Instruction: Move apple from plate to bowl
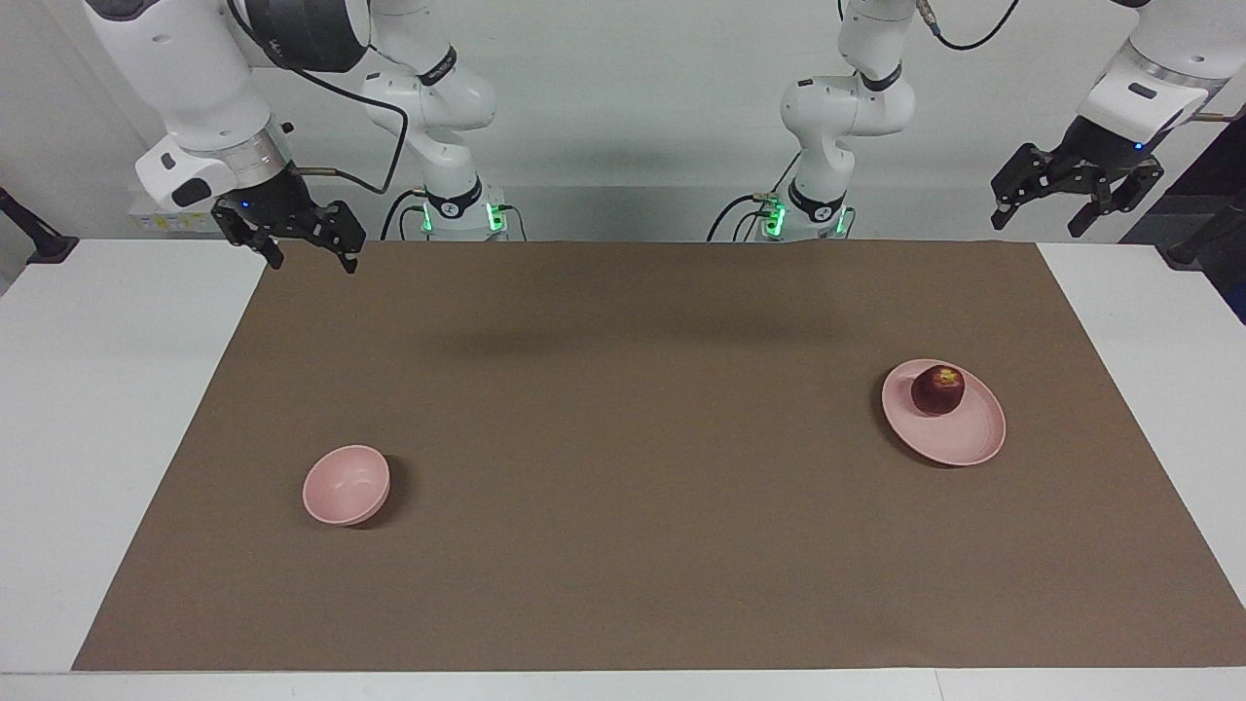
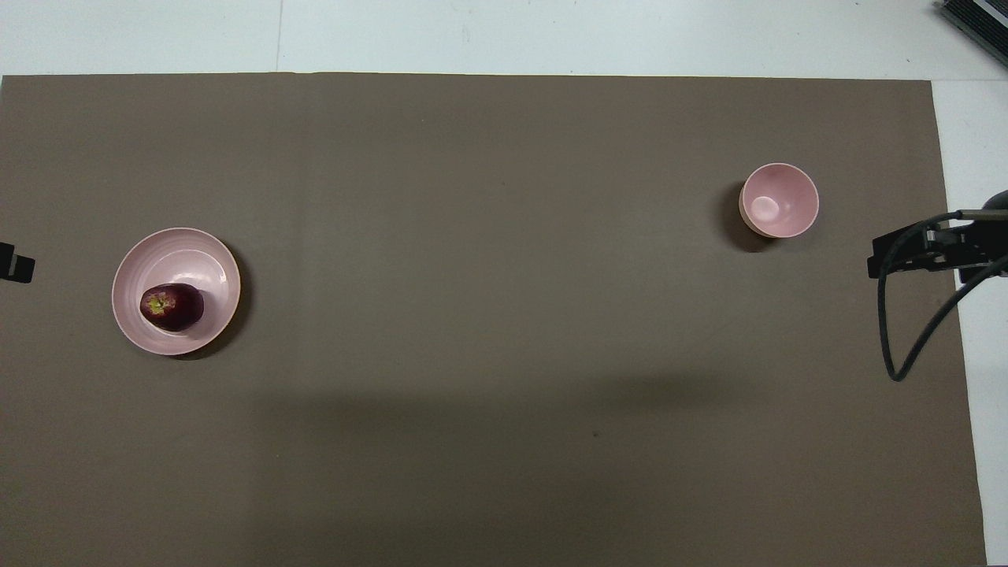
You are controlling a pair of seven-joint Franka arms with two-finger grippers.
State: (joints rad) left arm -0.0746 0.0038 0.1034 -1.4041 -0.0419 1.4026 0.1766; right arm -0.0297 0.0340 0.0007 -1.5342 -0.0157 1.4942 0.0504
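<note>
A dark red apple (image 1: 937, 389) (image 2: 172, 306) with a yellowish patch lies on the pale pink plate (image 1: 959, 438) (image 2: 189, 252), toward the left arm's end of the table. The small deep pink bowl (image 1: 346, 484) (image 2: 779, 200) stands empty toward the right arm's end. My left gripper (image 1: 1042, 222) hangs open in the air over the table's edge at its own end, well away from the plate. My right gripper (image 1: 313, 261) is open too, raised over the edge of the mat at its own end, apart from the bowl. Neither holds anything.
A brown mat (image 1: 623, 438) covers most of the white table (image 1: 127, 389). A black cable (image 2: 906, 346) loops down from the right arm over the mat's edge. A dark device (image 2: 976, 24) sits at the table's corner farthest from the robots, at the right arm's end.
</note>
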